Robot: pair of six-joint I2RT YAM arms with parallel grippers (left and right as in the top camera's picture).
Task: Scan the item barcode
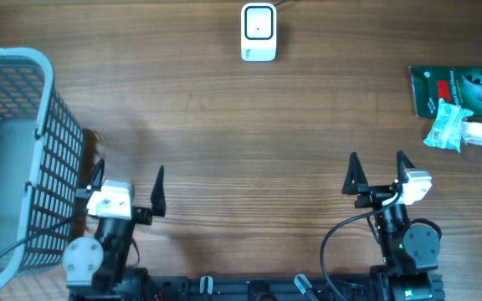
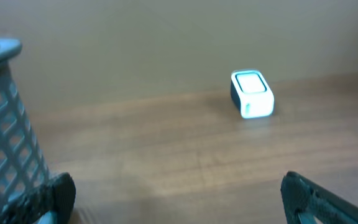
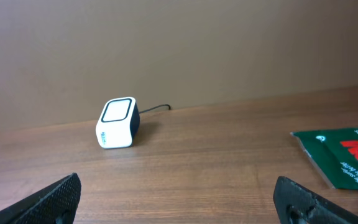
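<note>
A small white barcode scanner [image 1: 258, 33] with a dark cable stands at the back middle of the wooden table; it also shows as scanner [image 2: 252, 94] and scanner [image 3: 117, 122]. Items lie at the right edge: a dark green packet [image 1: 458, 89] and crinkly clear-wrapped packs [image 1: 465, 132]; the packet [image 3: 342, 154] shows in the right wrist view. My left gripper [image 1: 126, 189] moves open near the front left, beside the basket. My right gripper [image 1: 379, 173] hovers open at the front right, well short of the items. Nothing sits between either pair of fingers.
A light blue mesh basket [image 1: 53, 125] stands at the left edge, close to my left gripper; its wall [image 2: 8, 143] fills the left of the left wrist view. Bare wood lies between the grippers and the scanner.
</note>
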